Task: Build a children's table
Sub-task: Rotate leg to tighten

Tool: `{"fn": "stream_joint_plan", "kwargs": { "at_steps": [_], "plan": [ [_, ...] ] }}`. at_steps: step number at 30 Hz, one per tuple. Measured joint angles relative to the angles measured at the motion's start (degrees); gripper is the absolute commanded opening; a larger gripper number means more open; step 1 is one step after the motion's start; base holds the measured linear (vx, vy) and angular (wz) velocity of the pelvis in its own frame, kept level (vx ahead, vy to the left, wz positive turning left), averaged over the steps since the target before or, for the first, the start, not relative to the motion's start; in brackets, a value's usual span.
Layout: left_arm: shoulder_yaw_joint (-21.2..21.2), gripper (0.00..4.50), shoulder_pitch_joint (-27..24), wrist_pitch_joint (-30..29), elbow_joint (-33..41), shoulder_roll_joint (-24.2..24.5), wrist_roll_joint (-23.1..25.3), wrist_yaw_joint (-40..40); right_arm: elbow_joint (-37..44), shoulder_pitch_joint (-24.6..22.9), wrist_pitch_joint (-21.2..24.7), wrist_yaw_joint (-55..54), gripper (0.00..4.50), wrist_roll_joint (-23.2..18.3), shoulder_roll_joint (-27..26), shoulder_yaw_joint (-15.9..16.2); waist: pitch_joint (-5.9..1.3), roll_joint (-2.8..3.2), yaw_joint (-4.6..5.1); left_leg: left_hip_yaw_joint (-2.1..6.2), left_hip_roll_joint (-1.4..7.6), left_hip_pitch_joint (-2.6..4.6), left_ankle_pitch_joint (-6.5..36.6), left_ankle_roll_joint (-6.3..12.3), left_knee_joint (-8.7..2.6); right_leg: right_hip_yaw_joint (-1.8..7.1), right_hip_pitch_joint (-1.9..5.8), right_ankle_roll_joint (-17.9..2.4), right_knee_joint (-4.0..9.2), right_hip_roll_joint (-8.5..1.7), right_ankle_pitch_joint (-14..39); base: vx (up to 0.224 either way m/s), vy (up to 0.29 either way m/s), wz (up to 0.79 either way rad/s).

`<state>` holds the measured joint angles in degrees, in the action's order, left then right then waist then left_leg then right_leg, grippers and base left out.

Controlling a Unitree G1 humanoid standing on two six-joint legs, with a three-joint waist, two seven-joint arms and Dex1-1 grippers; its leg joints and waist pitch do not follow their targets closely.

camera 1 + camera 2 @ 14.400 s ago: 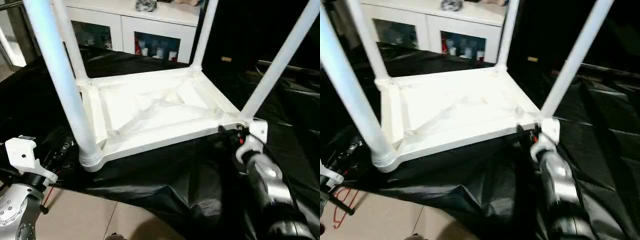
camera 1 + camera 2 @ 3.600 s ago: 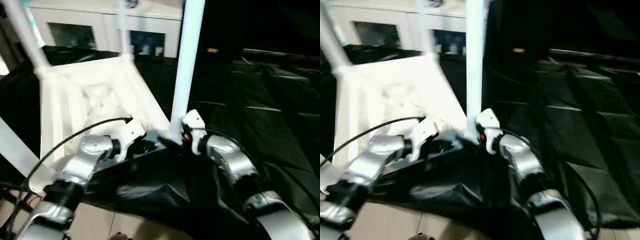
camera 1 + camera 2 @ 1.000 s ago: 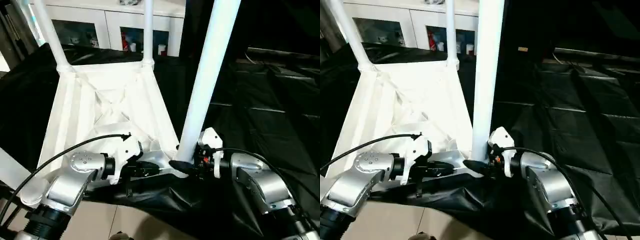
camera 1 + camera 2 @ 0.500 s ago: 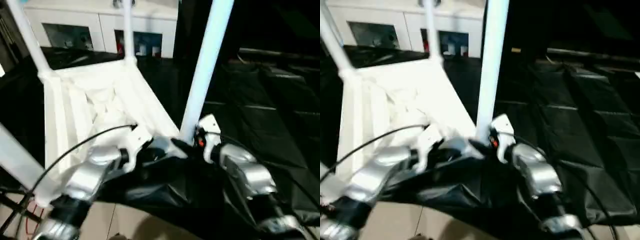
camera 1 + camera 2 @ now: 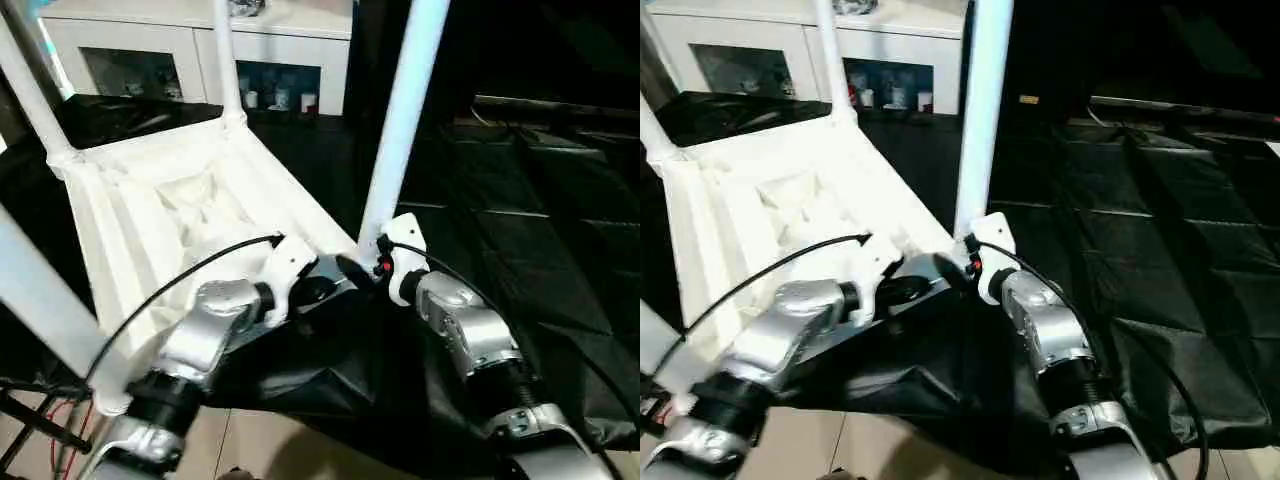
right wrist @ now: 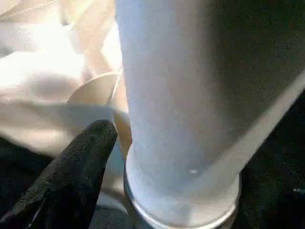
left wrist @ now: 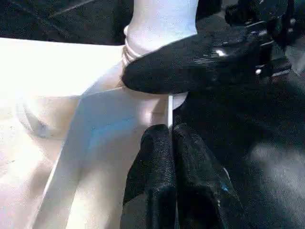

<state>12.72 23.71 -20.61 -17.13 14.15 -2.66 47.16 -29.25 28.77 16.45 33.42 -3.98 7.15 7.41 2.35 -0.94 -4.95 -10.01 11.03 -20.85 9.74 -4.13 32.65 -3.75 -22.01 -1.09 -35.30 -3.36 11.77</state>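
The children's table (image 5: pixel 190 215) lies upside down on a black sheet (image 5: pixel 520 270), its ribbed underside facing up and its legs standing up out of the round corner sockets. 4 legs are seated: 2 at the far corners, 1 at the near-left corner, and the near-right leg (image 5: pixel 400 130), which rises from the corner where both arms are working.

The left gripper (image 7: pixel 169 143) has its 2 black fingers pressed together on the thin rim of the tabletop right beside that socket — clenched on the edge, as the left wrist view shows. The right gripper (image 5: pixel 352 270) sits at the base of the near-right leg; 1 finger (image 6: pixel 76 167) lies against the collar of the leg where it meets the socket, as the left wrist view shows. Whether it truly clamps the leg or only rests against it cannot be told.

The step in hand looks like seating or tightening this last leg. To do it well, the left arm should keep the top from sliding or twisting on the slick sheet, while the right arm works low at the collar — pushing high up would lever the leg sideways in its socket.

Beyond the table stands a white cabinet (image 5: pixel 180 45) with glass doors.
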Motion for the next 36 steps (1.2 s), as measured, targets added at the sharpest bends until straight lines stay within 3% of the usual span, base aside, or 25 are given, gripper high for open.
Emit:
{"fn": "stream_joint_plan", "kwargs": {
  "at_steps": [7, 15, 16, 19, 27, 36],
  "plan": [
    [0.67, 0.0, -1.26, 3.47, 1.14, 5.36, -1.31, 8.67, 2.62, -1.71, -0.15, 12.42, 3.82, -2.65, 4.91, 1.71, 0.03, 0.0, -0.53, 0.0, 0.0, -0.18, 0.0, 0.02, 0.12, -0.01, -0.02, 0.02, 0.1, -0.02, 0.01, 0.0, 0.0, 0.0],
    [1.18, 0.0, -2.19, 4.72, 2.19, 7.98, -2.62, 14.4, 6.38, -4.01, -0.09, 21.79, 3.82, -4.58, 9.09, 3.1, 0.05, -0.02, -0.87, 0.0, 0.0, -0.23, -0.01, 0.05, 0.14, 0.0, -0.02, 0.05, 0.2, -0.02, 0.07, 0.0, 0.0, 0.0],
    [1.18, 0.0, -2.19, 4.75, 2.19, 8.0, -2.62, 14.6, 6.4, -4.01, -0.09, 22.08, 3.57, -4.58, 9.21, 3.17, 0.05, -0.02, -0.87, -0.01, 0.0, -0.23, -0.01, 0.05, 0.14, -0.01, -0.02, 0.05, 0.2, -0.02, 0.07, 0.0, 0.0, 0.0],
    [1.2, 0.0, -2.3, 4.84, 2.22, 8.43, -2.81, 15.57, 6.39, -4.01, -0.18, 22.5, 3.57, -4.58, 9.28, 3.36, 0.06, -0.03, -0.89, -0.01, 0.0, -0.22, -0.01, 0.05, 0.14, -0.02, -0.02, 0.05, 0.18, -0.02, 0.07, 0.0, 0.0, 0.0],
    [1.2, 0.0, -2.98, 5.11, 2.7, 9.6, -3.69, 17.7, 6.37, -4.01, -0.2, 24.51, 2.81, -5.12, 9.23, 3.67, 0.06, -0.03, -0.94, -0.01, 0.0, -0.21, -0.01, 0.05, 0.14, -0.01, -0.02, 0.05, 0.15, -0.02, 0.07, 0.0, 0.0, 0.0],
    [1.09, 0.0, -3.1, 4.8, 2.69, 9.56, -3.61, 16.65, 6.58, -5.11, -0.17, 21.59, 2.66, -5.1, 7.17, 3.13, 0.0, -0.18, -0.79, -0.01, 0.0, -0.12, -0.01, 0.05, 0.14, 0.0, 0.02, 0.05, 0.13, -0.02, 0.07, 0.0, 0.0, 0.0]
  ]
}}
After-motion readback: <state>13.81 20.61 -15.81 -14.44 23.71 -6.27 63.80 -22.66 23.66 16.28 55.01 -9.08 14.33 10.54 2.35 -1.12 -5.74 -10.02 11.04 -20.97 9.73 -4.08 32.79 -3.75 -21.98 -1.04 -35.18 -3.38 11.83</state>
